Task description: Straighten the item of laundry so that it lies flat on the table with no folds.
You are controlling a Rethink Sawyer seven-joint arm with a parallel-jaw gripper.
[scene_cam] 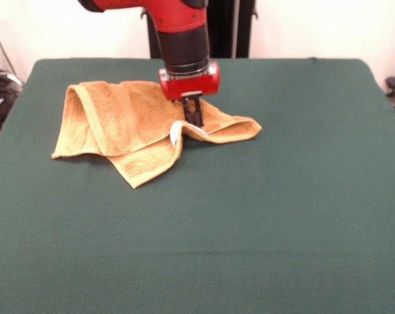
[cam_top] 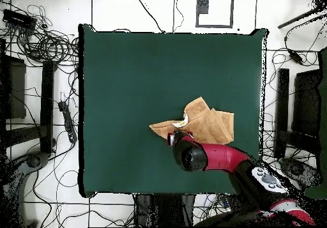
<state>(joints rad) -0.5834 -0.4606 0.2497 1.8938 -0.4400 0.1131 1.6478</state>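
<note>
Item: hand towel (scene_cam: 135, 127), mustard-yellow/orange terry, w/ woven border band.
Tag: small white tag (scene_cam: 174, 135) at a folded edge, front view; also a pale spot on the towel's edge in overhead view.
Towel state: crumpled, several folds; layers overlap; one corner points toward the camera in front view, a narrow flap runs out to the picture's right past the gripper.
Towel loc: on the table (scene_cam: 263, 216), far half in front view, left of centre; in overhead view it sits right of centre, toward the bottom edge of the table.
Table: large rect. surface, dark green cloth, much wider than the towel.
Arm: red and black arm (scene_cam: 181, 33), comes down from the top in front view; in overhead view it enters from bottom right and covers part of the towel.
Gripper: gripper (scene_cam: 193, 112), red housing w/ dark fingers pointing straight down onto the towel, just beside the tag.
Finger state: fingers close together w/ towel fabric at the tips; appear pinched on a fold of the towel.
Contact: fingertips touch the towel at the base of the right-hand flap.
Surround: cables (cam_top: 45, 43) on the floor around the table, overhead view.
</note>
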